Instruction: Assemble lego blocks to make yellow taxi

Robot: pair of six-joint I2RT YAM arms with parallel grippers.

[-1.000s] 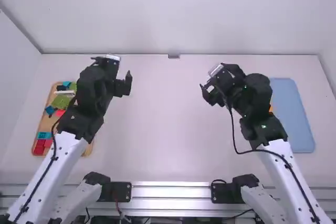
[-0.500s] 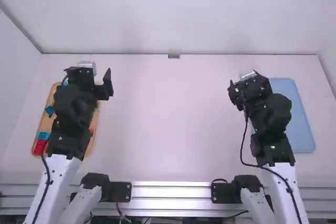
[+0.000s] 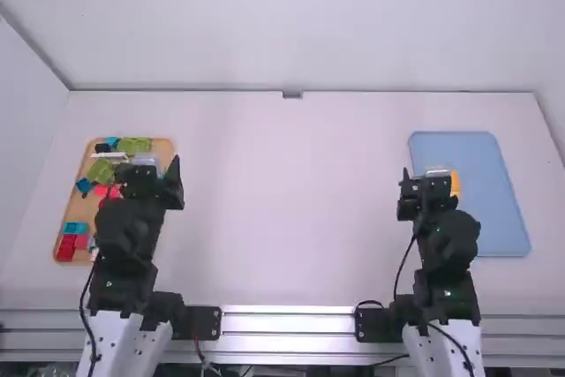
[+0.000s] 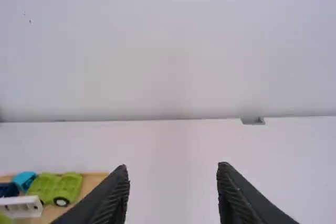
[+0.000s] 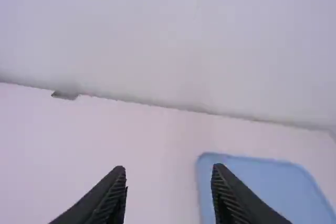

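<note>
In the high view, an orange-yellow piece lay on the blue tray at the right of the frame, partly hidden by the right gripper, so its full outline could not be told. At the left of the frame, the left gripper and its arm covered part of the wooden tray and some of the blocks on it; a few reddish ones at the arm's edge were hard to make out.

Around these, the white table stretched between the two trays. On the wooden tray, toward the upper left of the frame, were two green blocks, a white bar and a small blue block; a red block sat at its lower left corner. The left wrist view showed a wheel on the side of a green block.

The visible part of the orange-yellow piece ran longer up and down the frame; which end was its front could not be told. The white bar lay nearly crosswise. Both grippers' fingers were partly open and closing.
</note>
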